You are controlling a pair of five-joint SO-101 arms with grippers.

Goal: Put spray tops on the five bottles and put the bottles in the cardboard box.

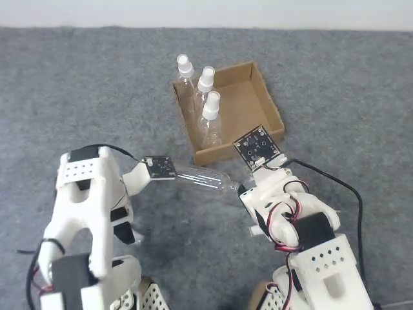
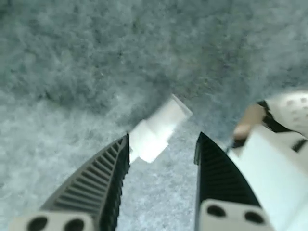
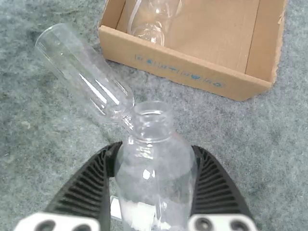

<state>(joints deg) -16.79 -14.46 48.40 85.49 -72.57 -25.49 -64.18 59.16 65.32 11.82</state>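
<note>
Clear uncapped bottle sits pinched in the right hand, left hand spread by a white spray top.

Five bottles; five tops; one box

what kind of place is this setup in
Likely a robotics lab or hobby test bench: two white robot arms stand at a grey carpeted table, with a cardboard box holding spray bottles, and a bare wall behind.

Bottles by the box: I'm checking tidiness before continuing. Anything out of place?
Yes: one capless bottle lies on its side on the carpet in front of the cardboard box, its neck close to the second bottle held in the right gripper.
</note>
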